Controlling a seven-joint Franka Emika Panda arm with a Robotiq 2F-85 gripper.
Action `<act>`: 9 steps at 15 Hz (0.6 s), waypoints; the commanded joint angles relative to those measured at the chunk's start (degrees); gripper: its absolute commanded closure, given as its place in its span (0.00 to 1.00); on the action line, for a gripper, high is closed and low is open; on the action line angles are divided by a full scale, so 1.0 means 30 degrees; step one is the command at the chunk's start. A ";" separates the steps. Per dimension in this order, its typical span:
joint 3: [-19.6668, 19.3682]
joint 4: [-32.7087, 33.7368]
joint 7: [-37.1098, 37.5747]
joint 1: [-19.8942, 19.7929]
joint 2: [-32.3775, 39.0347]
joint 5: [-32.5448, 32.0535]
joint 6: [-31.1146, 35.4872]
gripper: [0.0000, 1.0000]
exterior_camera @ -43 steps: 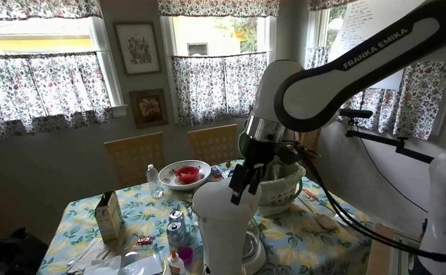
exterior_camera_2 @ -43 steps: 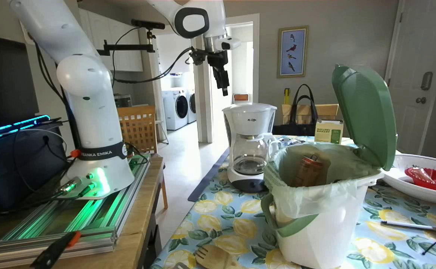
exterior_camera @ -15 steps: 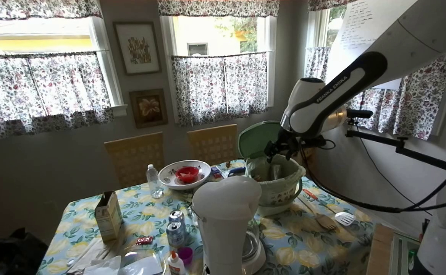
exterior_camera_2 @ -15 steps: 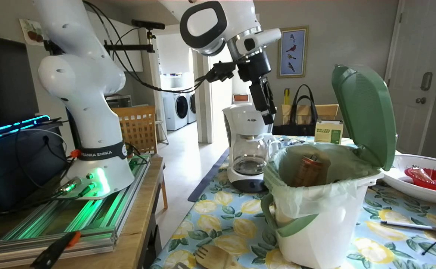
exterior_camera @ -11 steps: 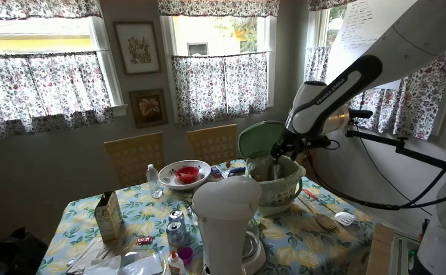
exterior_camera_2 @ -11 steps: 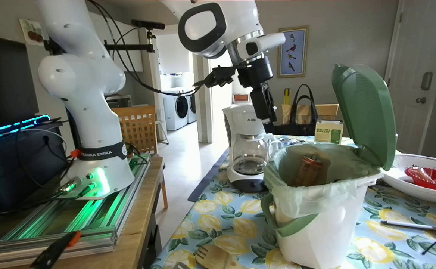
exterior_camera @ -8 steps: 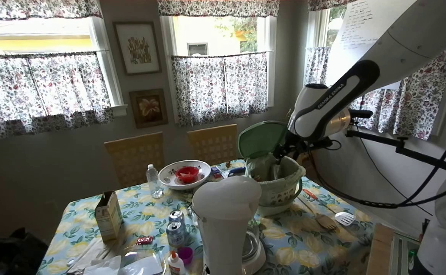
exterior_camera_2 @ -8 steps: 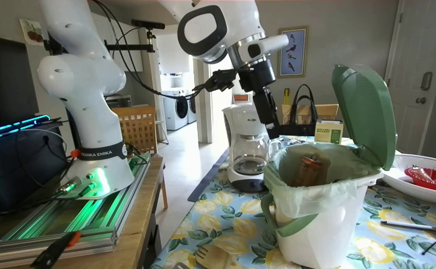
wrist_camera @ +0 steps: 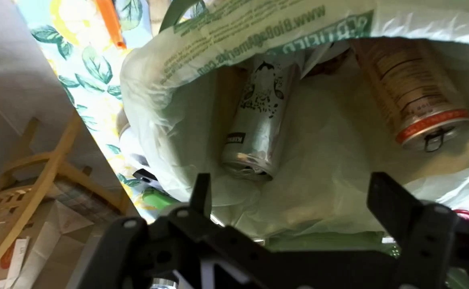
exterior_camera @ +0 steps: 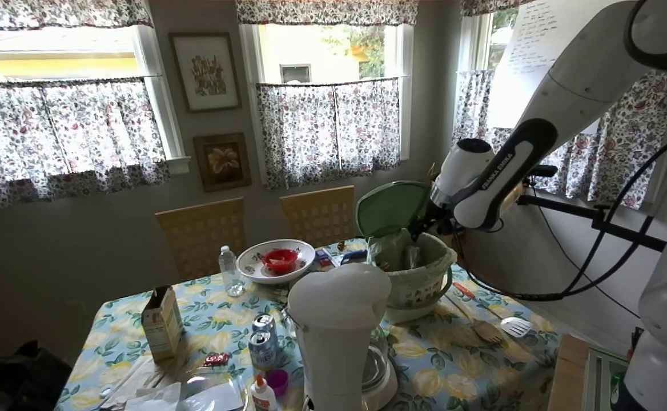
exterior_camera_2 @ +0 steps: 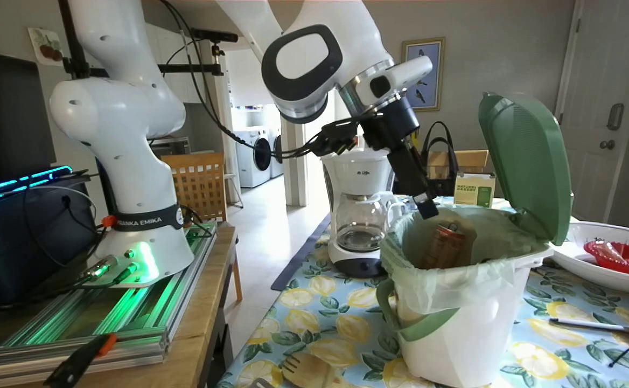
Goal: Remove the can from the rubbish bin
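Note:
The cream-white rubbish bin (exterior_camera_2: 465, 334) stands on the table, its green lid (exterior_camera_2: 530, 167) raised and a pale liner folded over its rim. Two cans lean inside: a silver can (wrist_camera: 258, 124) and an orange-red can (wrist_camera: 415, 92), tops towards the wrist camera. The orange-red can (exterior_camera_2: 445, 245) also shows in an exterior view. Which of them is the task's can I cannot tell. My gripper (wrist_camera: 290, 182) is open, with nothing between its fingers. In an exterior view my gripper (exterior_camera_2: 425, 207) tilts down at the bin's opening, slightly above the orange-red can, apart from it.
A white coffee maker (exterior_camera_2: 358, 172) stands close to the bin. Beyond the bin is a white bowl (exterior_camera: 249, 267) with a red bowl (exterior_camera: 280, 260) in it. A wooden utensil (exterior_camera: 486, 331) and a white slotted spatula (exterior_camera: 516, 326) lie nearby. Two cans (exterior_camera: 262, 345) stand on the table.
My gripper has travelled from above the coffee maker to the bin, coming lower and tilting more, down to the opening. It stays open. The bin and the cans have not moved.

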 commanded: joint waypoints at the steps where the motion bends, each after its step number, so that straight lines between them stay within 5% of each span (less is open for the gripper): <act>1: 0.0025 0.0107 0.0111 0.0006 0.0100 -0.0013 0.0011 0.00; 9: -0.1462 0.2143 0.4758 -0.0016 0.1678 -0.4909 -0.0510 0.00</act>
